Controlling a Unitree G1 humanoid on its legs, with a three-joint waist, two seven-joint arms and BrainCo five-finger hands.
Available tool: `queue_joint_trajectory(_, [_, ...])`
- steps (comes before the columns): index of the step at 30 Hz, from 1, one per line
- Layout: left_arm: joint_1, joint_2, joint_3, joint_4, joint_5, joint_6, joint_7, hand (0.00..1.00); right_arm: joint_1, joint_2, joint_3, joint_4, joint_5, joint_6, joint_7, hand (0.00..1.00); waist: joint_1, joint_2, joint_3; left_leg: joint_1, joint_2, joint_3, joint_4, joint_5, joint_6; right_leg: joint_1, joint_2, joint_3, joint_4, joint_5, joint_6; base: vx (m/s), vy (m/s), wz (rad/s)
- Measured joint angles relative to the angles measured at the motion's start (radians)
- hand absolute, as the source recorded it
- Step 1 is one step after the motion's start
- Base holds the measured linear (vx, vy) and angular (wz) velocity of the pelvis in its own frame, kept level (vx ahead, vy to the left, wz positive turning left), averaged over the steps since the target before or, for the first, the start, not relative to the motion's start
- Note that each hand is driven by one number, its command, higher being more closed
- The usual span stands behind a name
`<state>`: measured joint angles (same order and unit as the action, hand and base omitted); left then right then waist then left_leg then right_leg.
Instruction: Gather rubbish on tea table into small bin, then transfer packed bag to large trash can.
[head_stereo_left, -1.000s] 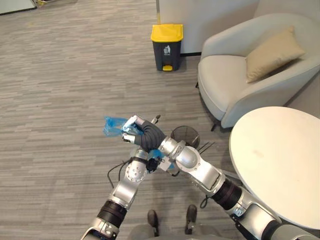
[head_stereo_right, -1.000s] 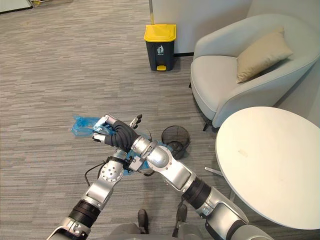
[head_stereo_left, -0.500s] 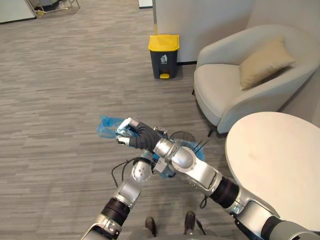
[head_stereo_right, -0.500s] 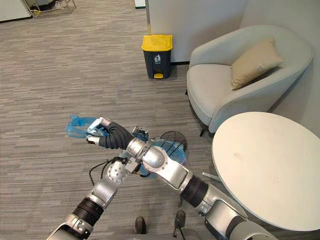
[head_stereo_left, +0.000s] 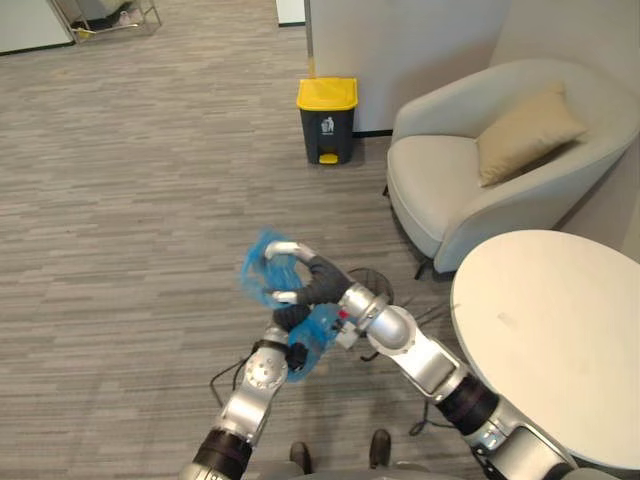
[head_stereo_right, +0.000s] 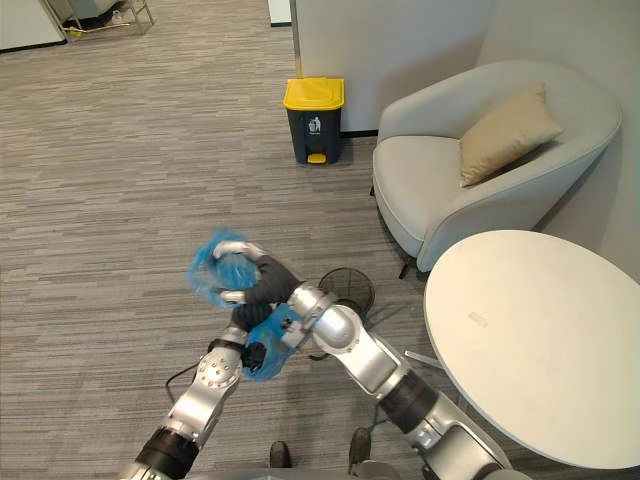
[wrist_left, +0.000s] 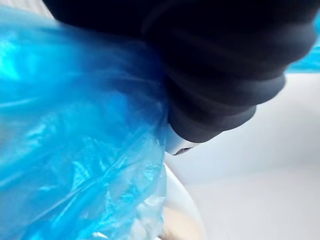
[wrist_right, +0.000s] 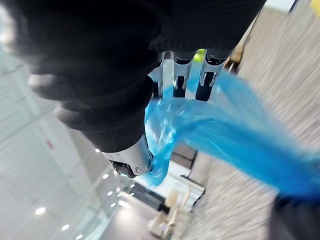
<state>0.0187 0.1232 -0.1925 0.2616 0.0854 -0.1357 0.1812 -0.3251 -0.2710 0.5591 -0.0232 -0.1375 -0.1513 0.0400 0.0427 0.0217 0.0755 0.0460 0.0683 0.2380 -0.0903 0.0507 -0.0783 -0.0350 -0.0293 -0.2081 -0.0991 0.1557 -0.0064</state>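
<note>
A blue plastic bag (head_stereo_left: 312, 338) hangs bunched in front of me above the floor. My left hand (head_stereo_left: 288, 325) is curled shut on its lower bunch, and the plastic (wrist_left: 75, 150) presses close against that hand. The bag's upper part (head_stereo_right: 212, 272) lies between the spread fingers and thumb of my right hand (head_stereo_right: 262, 285). The right hand's fingers (wrist_right: 187, 75) are stretched out, with blue plastic draped under them. The small wire bin (head_stereo_right: 350, 288) stands on the floor just behind my right forearm, partly hidden. The large yellow-lidded trash can (head_stereo_left: 327, 120) stands by the wall far ahead.
A round white tea table (head_stereo_left: 560, 340) is at my right, its top bare. Behind it is a grey armchair (head_stereo_left: 440, 190) with a tan cushion (head_stereo_left: 530, 130). Grey striped carpet (head_stereo_left: 130, 200) stretches ahead and to the left.
My right hand drew back from the left toward the middle and its fingers spread from a curled grip. The left hand closed on the bag's lower part.
</note>
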Motion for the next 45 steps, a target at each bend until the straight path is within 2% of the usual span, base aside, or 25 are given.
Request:
queue_joint_trajectory(4, [0.095,-0.002,0.122,-0.016,-0.037,0.000,-0.008,1.00,0.109,-0.081,-0.159,-0.007,-0.117,-0.021,-0.032,0.00,0.000,0.000,0.000,0.016,-0.002,0.011,-0.011,-0.005,0.006,0.009,-0.001,0.010,0.000,-0.011,0.014,0.02,0.028,-0.08])
queue_joint_trajectory(7, [0.133,-0.004,0.188,-0.016,-0.080,0.000,-0.024,1.00,0.193,-0.099,-0.263,-0.060,-0.144,-0.027,-0.047,0.00,0.001,0.000,0.000,0.018,-0.002,0.010,-0.011,-0.007,0.009,0.012,-0.001,0.009,0.000,-0.016,0.018,0.01,0.005,0.01])
queue_joint_trajectory(8, [0.166,-0.005,0.226,-0.015,-0.118,0.000,-0.031,1.00,0.253,-0.102,-0.332,-0.084,-0.147,-0.040,-0.062,0.00,0.000,0.000,-0.001,0.017,-0.002,0.007,-0.011,-0.008,0.009,0.013,-0.002,0.007,0.000,-0.019,0.021,0.04,0.009,0.04])
queue_joint_trajectory(11, [0.198,-0.006,0.252,0.020,-0.159,0.000,-0.051,1.00,0.321,-0.118,-0.403,-0.075,-0.148,-0.039,-0.063,0.00,0.000,0.000,-0.001,0.013,-0.003,-0.007,-0.011,-0.008,0.009,0.014,-0.005,-0.007,0.000,-0.021,0.023,0.03,0.007,0.14])
queue_joint_trajectory(13, [0.214,-0.007,0.268,0.065,-0.175,0.002,-0.069,1.00,0.367,-0.122,-0.436,-0.033,-0.150,-0.039,-0.062,0.00,-0.001,-0.001,-0.002,0.011,-0.006,-0.022,-0.009,-0.006,0.008,0.020,-0.007,-0.022,0.000,-0.024,0.025,0.03,0.011,0.25])
queue_joint_trajectory(16, [0.258,-0.007,0.300,0.113,-0.207,0.003,-0.104,1.00,0.443,-0.121,-0.456,0.128,-0.173,-0.033,-0.048,0.00,0.000,-0.008,-0.006,-0.001,-0.010,-0.057,-0.008,-0.011,0.004,0.032,-0.012,-0.057,0.000,-0.038,0.028,0.02,0.012,0.34])
queue_joint_trajectory(20, [0.288,-0.008,0.360,0.173,-0.233,0.009,-0.140,1.00,0.490,-0.094,-0.482,0.346,-0.212,0.001,-0.015,0.00,0.000,-0.011,-0.004,-0.087,-0.020,-0.141,0.050,-0.026,0.014,0.017,-0.031,-0.150,0.003,-0.058,0.030,0.02,0.022,0.74])
queue_joint_trajectory(22, [0.285,-0.008,0.374,0.182,-0.233,0.016,-0.155,1.00,0.488,-0.069,-0.514,0.428,-0.218,0.006,-0.016,0.00,0.002,-0.003,0.026,-0.157,-0.022,-0.185,0.139,-0.053,0.014,0.009,-0.048,-0.225,0.044,-0.081,0.038,0.01,0.054,1.03])
queue_joint_trajectory(23, [0.285,-0.008,0.382,0.183,-0.233,0.018,-0.160,1.00,0.488,-0.056,-0.533,0.469,-0.217,0.007,-0.021,0.00,0.003,0.002,0.036,-0.188,-0.012,-0.144,0.173,-0.072,0.035,0.003,-0.061,-0.284,0.076,-0.096,0.034,0.01,0.049,1.00])
queue_joint_trajectory(24, [0.285,-0.008,0.384,0.185,-0.233,0.018,-0.160,1.00,0.488,-0.051,-0.543,0.484,-0.217,0.008,-0.023,0.00,0.002,0.003,0.035,-0.199,0.002,-0.106,0.178,-0.074,0.040,-0.002,-0.068,-0.307,0.087,-0.102,0.033,0.06,0.073,1.17])
queue_joint_trajectory(26, [0.275,-0.009,0.386,0.205,-0.233,0.021,-0.162,1.00,0.487,-0.046,-0.574,0.523,-0.206,0.016,-0.047,0.00,-0.004,-0.001,0.043,-0.223,0.053,0.061,0.201,-0.075,0.046,-0.010,-0.098,-0.384,0.109,-0.121,0.046,0.11,0.095,1.22])
queue_joint_trajectory(27, [0.270,-0.009,0.389,0.206,-0.233,0.023,-0.162,1.00,0.485,-0.039,-0.599,0.541,-0.195,0.028,-0.062,0.00,-0.004,0.018,0.053,-0.232,0.078,0.121,0.217,-0.052,0.043,-0.005,-0.110,-0.422,0.134,-0.134,0.058,0.10,0.126,1.10])
queue_joint_trajectory(29, [0.280,-0.007,0.413,0.211,-0.232,0.023,-0.163,1.00,0.471,-0.023,-0.601,0.563,-0.178,0.045,-0.064,0.00,0.007,0.004,0.063,-0.244,0.075,0.103,0.246,-0.046,0.051,-0.001,-0.132,-0.439,0.163,-0.150,0.073,0.09,0.132,0.57])
queue_joint_trajectory(31, [0.288,-0.006,0.439,0.223,-0.232,0.035,-0.163,1.00,0.456,0.004,-0.602,0.563,-0.163,0.045,-0.071,0.00,0.028,-0.015,0.086,-0.255,0.062,0.093,0.327,-0.124,0.060,-0.006,-0.188,-0.441,0.265,-0.207,0.103,0.13,0.205,0.19])
queue_joint_trajectory(32, [0.297,-0.006,0.441,0.222,-0.232,0.038,-0.163,1.00,0.455,0.010,-0.602,0.563,-0.155,0.047,-0.072,0.00,0.029,-0.019,0.094,-0.258,0.059,0.093,0.355,-0.152,0.066,-0.007,-0.208,-0.439,0.308,-0.231,0.111,0.07,0.185,0.10])
queue_joint_trajectory(33, [0.324,-0.005,0.442,0.211,-0.232,0.039,-0.163,1.00,0.453,0.025,-0.602,0.563,-0.143,0.050,-0.073,0.00,0.026,-0.034,0.100,-0.258,0.046,0.087,0.420,-0.208,0.071,-0.025,-0.266,-0.427,0.425,-0.289,0.115,0.03,0.100,0.06])
queue_joint_trajectory(34, [0.340,-0.004,0.442,0.206,-0.232,0.040,-0.163,1.00,0.450,0.032,-0.601,0.562,-0.139,0.050,-0.075,0.00,0.026,-0.043,0.104,-0.262,0.034,0.086,0.443,-0.234,0.074,-0.040,-0.296,-0.413,0.495,-0.315,0.105,0.04,0.135,0.04])
queue_joint_trajectory(35, [0.357,-0.005,0.437,0.204,-0.232,0.045,-0.163,1.00,0.448,0.035,-0.601,0.557,-0.133,0.051,-0.078,0.00,0.020,-0.043,0.114,-0.257,0.022,0.081,0.479,-0.269,0.087,-0.110,-0.348,-0.331,0.670,-0.308,0.015,0.09,0.158,0.24])
queue_joint_trajectory(36, [0.362,0.003,0.437,0.199,-0.232,0.045,-0.160,1.00,0.444,0.040,-0.601,0.557,-0.112,0.053,-0.081,0.00,-0.002,-0.041,0.124,-0.244,0.016,0.055,0.494,-0.288,0.102,-0.201,-0.352,-0.189,0.825,-0.282,-0.026,0.14,0.137,0.42])
queue_joint_trajectory(38, [0.355,0.022,0.440,0.186,-0.233,0.045,-0.156,1.00,0.449,0.065,-0.601,0.557,-0.098,0.059,-0.082,0.00,-0.023,-0.043,0.140,-0.237,0.015,0.018,0.503,-0.307,0.104,-0.272,-0.298,-0.086,0.886,-0.349,0.056,0.22,0.039,0.56])
queue_joint_trajectory(39, [0.353,0.028,0.441,0.169,-0.233,0.045,-0.155,1.00,0.444,0.081,-0.601,0.556,-0.098,0.061,-0.083,0.00,-0.029,-0.058,0.148,-0.227,0.012,0.006,0.503,-0.319,0.102,-0.303,-0.275,-0.083,0.863,-0.369,0.052,0.22,-0.008,0.37])
queue_joint_trajectory(41, [0.334,0.032,0.435,0.163,-0.233,0.045,-0.155,1.00,0.439,0.087,-0.603,0.553,-0.091,0.061,-0.084,0.00,-0.030,-0.070,0.154,-0.216,0.012,-0.004,0.502,-0.340,0.097,-0.351,-0.236,-0.095,0.783,-0.372,0.057,0.25,-0.042,0.18])
queue_joint_trajectory(43, [0.279,0.032,0.407,0.164,-0.233,0.045,-0.155,1.00,0.437,0.087,-0.627,0.548,-0.075,0.064,-0.085,0.00,-0.039,-0.063,0.164,-0.202,0.010,-0.029,0.501,-0.369,0.082,-0.406,-0.204,-0.135,0.603,-0.336,0.084,0.31,-0.062,0.39])
queue_joint_trajectory(44, [0.256,0.035,0.398,0.163,-0.233,0.044,-0.154,1.00,0.441,0.086,-0.639,0.548,-0.068,0.071,-0.086,0.00,-0.047,-0.066,0.166,-0.177,-0.001,-0.046,0.499,-0.390,0.063,-0.414,-0.199,-0.147,0.529,-0.300,0.079,0.40,-0.094,0.53])
queue_joint_trajectory(45, [0.242,0.040,0.393,0.164,-0.232,0.043,-0.153,1.00,0.443,0.082,-0.641,0.548,-0.068,0.075,-0.086,0.00,-0.056,-0.070,0.166,-0.150,-0.007,-0.051,0.503,-0.410,0.042,-0.429,-0.201,-0.141,0.535,-0.283,0.057,0.55,-0.161,0.54])
